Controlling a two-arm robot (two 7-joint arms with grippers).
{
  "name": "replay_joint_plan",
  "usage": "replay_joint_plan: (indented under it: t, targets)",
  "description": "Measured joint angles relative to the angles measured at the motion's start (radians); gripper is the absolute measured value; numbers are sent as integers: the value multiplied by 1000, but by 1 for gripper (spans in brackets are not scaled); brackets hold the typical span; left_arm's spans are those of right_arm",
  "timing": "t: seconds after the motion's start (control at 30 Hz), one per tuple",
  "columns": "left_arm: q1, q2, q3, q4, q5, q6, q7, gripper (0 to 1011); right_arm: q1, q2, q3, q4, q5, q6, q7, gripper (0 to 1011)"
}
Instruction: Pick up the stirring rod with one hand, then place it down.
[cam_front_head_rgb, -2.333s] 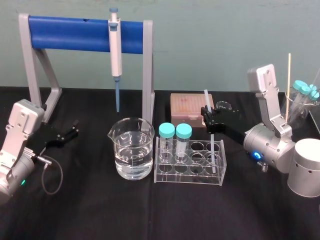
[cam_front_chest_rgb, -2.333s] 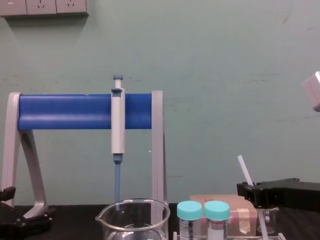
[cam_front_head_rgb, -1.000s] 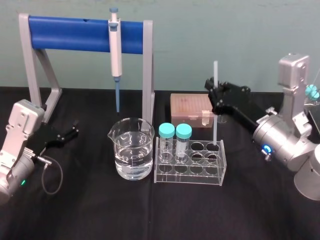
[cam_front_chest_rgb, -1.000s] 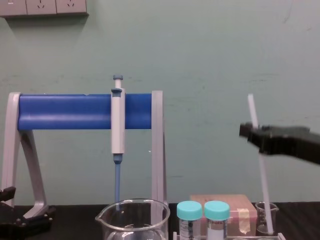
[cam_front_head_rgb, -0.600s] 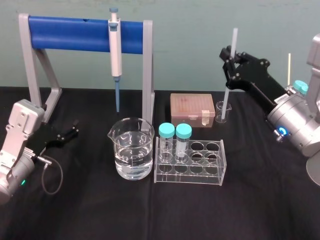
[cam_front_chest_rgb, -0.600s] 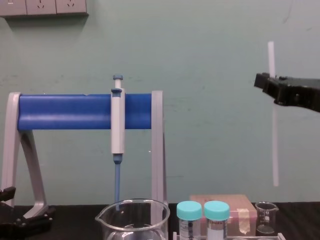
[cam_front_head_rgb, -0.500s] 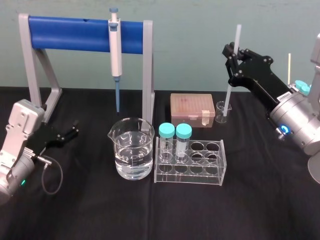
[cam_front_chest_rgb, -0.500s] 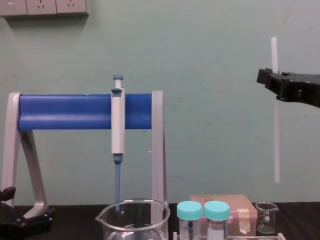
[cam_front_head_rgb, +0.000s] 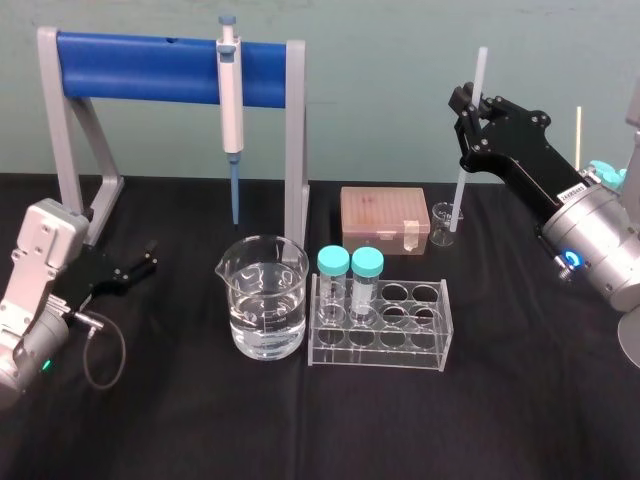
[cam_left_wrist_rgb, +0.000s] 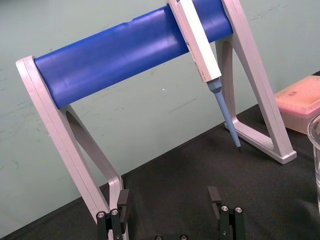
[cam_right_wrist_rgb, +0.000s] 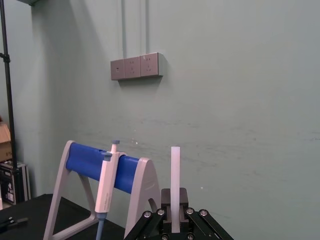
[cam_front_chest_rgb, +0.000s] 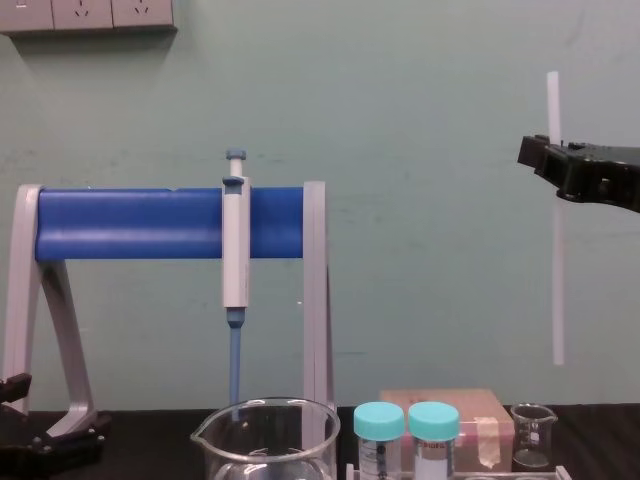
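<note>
Thin white translucent stirring rod (cam_front_head_rgb: 462, 170) upright in air.
Black blocky right gripper (cam_front_head_rgb: 466, 105) clamps it; left gripper (cam_front_head_rgb: 148, 262) parked, fingers apart.

A laboratory bench: pipette (cam_front_head_rgb: 231, 90) on a blue stand (cam_front_head_rgb: 140, 56), glass beaker (cam_front_head_rgb: 264, 297), capped tubes (cam_front_head_rgb: 351, 266) in a rack (cam_front_head_rgb: 376, 357).

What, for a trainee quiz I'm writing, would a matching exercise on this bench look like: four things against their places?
1. thin white translucent stirring rod
2. grey-white pipette with blue tip
3. clear tubes with teal caps
4. black left gripper

A. hanging from the blue-barred grey stand
B. standing in the clear plastic rack
C. parked open near the stand's leg
D. held upright in mid-air by the black right gripper

Pairs: 1-D, 2-A, 3-B, 4-C.
</note>
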Motion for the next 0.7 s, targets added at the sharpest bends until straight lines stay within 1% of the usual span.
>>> replay_joint_plan:
  t: [0.7]
  targets:
    - [0, 0, 0, 0, 0, 0, 0, 1000, -15, -1, -1, -11, 1, 6, 1, 79]
